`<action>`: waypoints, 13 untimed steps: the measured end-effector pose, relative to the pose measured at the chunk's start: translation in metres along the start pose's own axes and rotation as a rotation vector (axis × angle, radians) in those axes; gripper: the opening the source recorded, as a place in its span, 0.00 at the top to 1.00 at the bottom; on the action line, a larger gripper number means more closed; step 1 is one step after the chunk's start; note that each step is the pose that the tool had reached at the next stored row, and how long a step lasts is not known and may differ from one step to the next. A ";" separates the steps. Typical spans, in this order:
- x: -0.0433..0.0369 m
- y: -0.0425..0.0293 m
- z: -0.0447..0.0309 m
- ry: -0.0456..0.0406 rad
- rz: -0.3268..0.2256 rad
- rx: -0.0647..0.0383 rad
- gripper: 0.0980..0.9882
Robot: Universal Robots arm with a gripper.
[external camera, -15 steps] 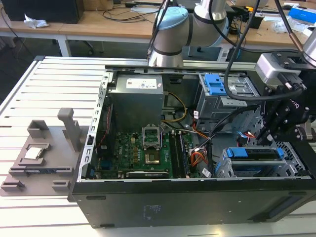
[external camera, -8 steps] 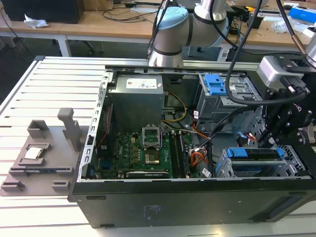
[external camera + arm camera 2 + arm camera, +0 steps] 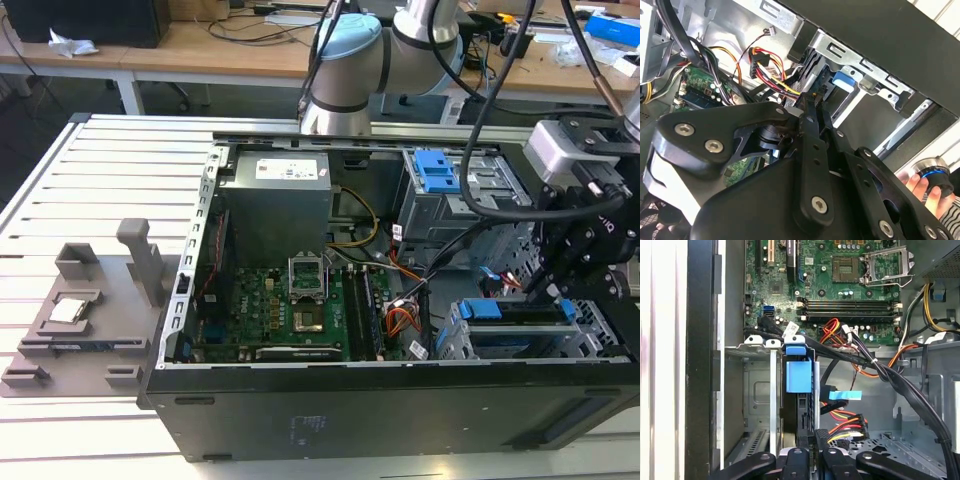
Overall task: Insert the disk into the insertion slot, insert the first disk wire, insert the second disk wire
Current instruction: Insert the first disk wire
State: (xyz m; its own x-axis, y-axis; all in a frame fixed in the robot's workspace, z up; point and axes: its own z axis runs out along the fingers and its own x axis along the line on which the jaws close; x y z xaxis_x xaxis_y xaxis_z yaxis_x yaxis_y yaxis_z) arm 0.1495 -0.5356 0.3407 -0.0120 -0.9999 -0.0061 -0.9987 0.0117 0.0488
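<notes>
Black tool (image 3: 812,104) poised by the disk (image 3: 800,376), seated in the insertion slot (image 3: 756,390); closure cannot be told. Disk insertion is judged underway; square alignment is needed.

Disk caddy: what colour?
The disk caddy is bright blue; it shows best in the first wrist view.

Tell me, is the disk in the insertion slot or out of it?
In. In the first wrist view the disk sits between the silver walls of the insertion slot. Fully seated or not: cannot tell.
</notes>
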 end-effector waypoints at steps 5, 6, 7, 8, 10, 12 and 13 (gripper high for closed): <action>0.0038 -0.0003 0.0005 0.0002 0.000 0.000 0.92; 0.0042 -0.0003 0.0005 0.0002 0.000 0.000 0.92; 0.0044 -0.0002 0.0005 0.0002 0.000 0.000 0.92; 0.0045 -0.0002 0.0005 0.0001 0.000 0.000 0.92; 0.0046 -0.0001 -0.0003 -0.0003 0.004 0.000 0.92; 0.0045 -0.0001 -0.0016 -0.0005 0.008 0.000 0.92; 0.0045 0.0000 -0.0024 0.0000 0.011 0.000 0.92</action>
State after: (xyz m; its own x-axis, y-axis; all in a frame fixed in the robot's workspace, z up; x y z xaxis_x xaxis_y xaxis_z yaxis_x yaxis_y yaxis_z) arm 0.1495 -0.5401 0.3430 -0.0226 -0.9997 -0.0056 -0.9986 0.0223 0.0488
